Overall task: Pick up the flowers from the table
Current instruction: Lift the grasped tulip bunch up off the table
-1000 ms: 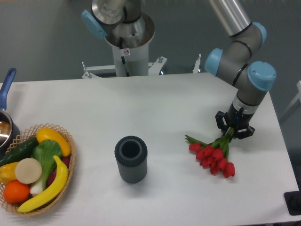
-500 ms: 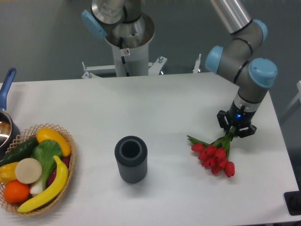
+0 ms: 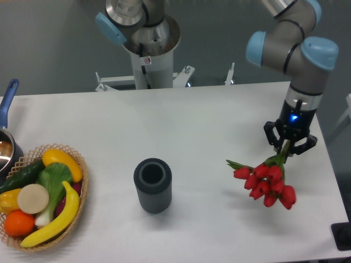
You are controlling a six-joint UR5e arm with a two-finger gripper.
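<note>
Arm bent down at right, tool (image 3: 289,143) clamped, pointing straight downward.

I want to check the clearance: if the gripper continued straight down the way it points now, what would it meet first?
Probably the table. The gripper points down, shut on the flowers, whose buds hang below it and would likely touch first. Depth is hard to judge.

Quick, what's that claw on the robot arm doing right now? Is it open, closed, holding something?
Gripper: closed on the stems of the flowers, holding the bunch with the red buds hanging below it.
</note>
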